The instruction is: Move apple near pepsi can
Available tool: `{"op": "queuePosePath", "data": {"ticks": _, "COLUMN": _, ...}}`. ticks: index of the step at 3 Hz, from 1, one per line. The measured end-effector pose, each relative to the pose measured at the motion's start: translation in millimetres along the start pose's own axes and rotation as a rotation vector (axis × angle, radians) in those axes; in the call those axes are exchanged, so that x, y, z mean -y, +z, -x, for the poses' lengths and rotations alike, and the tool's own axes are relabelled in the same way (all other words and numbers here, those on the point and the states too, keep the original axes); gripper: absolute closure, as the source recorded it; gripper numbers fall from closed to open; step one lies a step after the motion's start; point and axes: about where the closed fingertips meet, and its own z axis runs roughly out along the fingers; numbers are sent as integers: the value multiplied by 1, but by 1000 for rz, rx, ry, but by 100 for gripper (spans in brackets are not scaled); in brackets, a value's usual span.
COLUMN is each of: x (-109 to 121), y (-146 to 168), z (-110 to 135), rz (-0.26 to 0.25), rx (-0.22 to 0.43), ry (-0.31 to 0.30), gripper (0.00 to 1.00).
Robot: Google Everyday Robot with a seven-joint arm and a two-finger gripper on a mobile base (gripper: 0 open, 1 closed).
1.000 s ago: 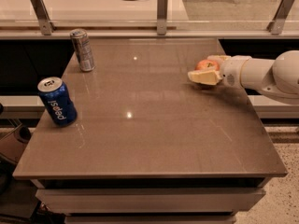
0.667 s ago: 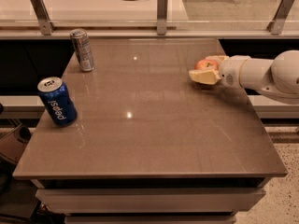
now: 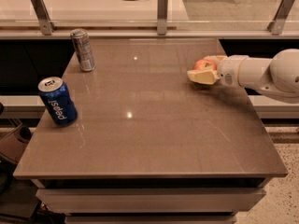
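The red-orange apple (image 3: 204,64) sits on the brown table (image 3: 154,139) near its right edge. My gripper (image 3: 200,67) reaches in from the right on a white arm, and its cream fingers (image 3: 202,76) lie on both sides of the apple and close on it, low on the table. The blue pepsi can (image 3: 58,101) stands upright at the table's left edge, far from the apple.
A slim silver-grey can (image 3: 82,50) stands at the back left of the table. A rail with metal posts (image 3: 162,8) runs behind the table. Dark objects lie on the floor at the lower left.
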Motion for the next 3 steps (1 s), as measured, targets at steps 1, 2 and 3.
{"op": "queuePosePath", "data": {"ticks": 1, "x": -18, "y": -12, "z": 14, "rz": 23, "rx": -36, "ry": -17, "gripper": 100}}
{"op": "queuePosePath", "data": {"ticks": 2, "x": -46, "y": -21, "z": 38, "rz": 45, "rx": -52, "ry": -44, "gripper": 100}}
{"op": "queuePosePath", "data": {"ticks": 3, "x": -77, "y": -20, "z": 60, "rz": 74, "rx": -41, "ry": -79, "gripper": 100}}
